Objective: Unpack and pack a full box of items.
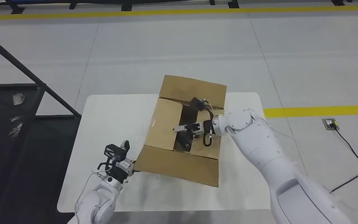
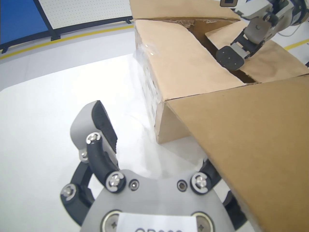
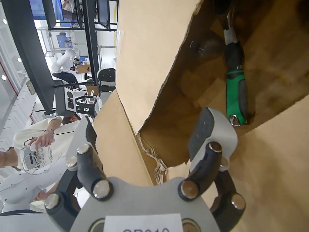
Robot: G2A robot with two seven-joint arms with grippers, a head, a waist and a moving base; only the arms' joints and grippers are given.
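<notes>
A brown cardboard box [image 1: 187,131] stands on the white table [image 1: 106,120] with its flaps spread. Inside it lies a tool with a green and black handle [image 3: 236,97]. My right gripper [image 1: 191,130] hangs in the box's opening, open; one flap [image 3: 149,49] stands between its fingers, with one fingertip [image 3: 210,126] inside the box. From the left wrist view its dark pad [image 2: 229,60] shows just above the opening. My left gripper [image 2: 149,134] sits open at the box's near corner [image 2: 164,102], low over the table. One finger [image 2: 101,124] is in plain sight; the other is tucked under the hanging front flap [image 2: 253,134].
A black frame rack [image 1: 25,109] stands off the table's left side. Bare tabletop [image 2: 48,112] stretches left of the box. The table's front edge [image 1: 168,210] runs well behind my left gripper [image 1: 118,152].
</notes>
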